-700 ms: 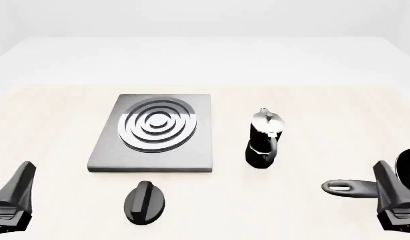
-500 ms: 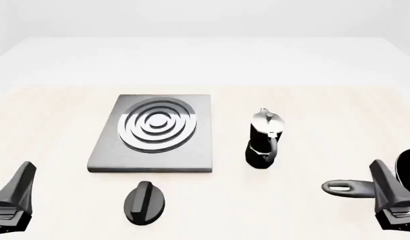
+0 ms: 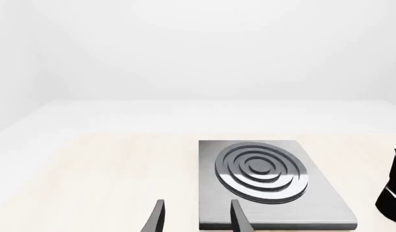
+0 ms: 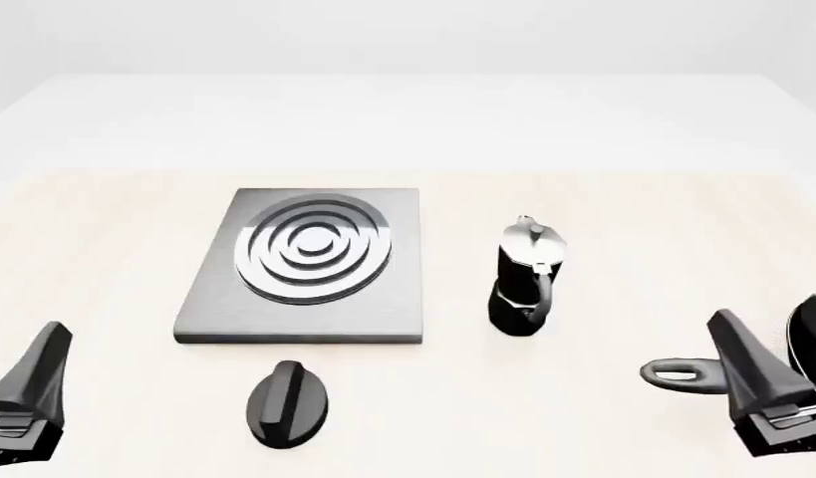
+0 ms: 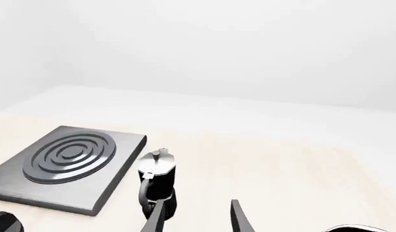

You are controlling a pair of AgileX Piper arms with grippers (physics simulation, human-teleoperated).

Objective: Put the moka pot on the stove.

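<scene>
Nearest me, my left tool (image 4: 22,393) hangs low over the tabletop (image 4: 621,209) with its fingers parted around nothing. My right tool (image 4: 760,398) is likewise spread and empty, beside the long handle of a black pan (image 4: 693,375). A black oval knob (image 4: 288,402) lies between them, just in front of the stove (image 4: 301,329).

Further out, the moka pot (image 4: 525,277) stands upright on the tabletop, just right of the stove and apart from it, its curved handle turned toward me. My right tool is the closer one.

I judge the pot rigid, fairly light and top-heavy, with smooth faces that could slip. I would clamp across the narrow waist or the handle, not the lid knob, and keep it upright. The burner rings (image 4: 312,246) may let the base rock.
</scene>
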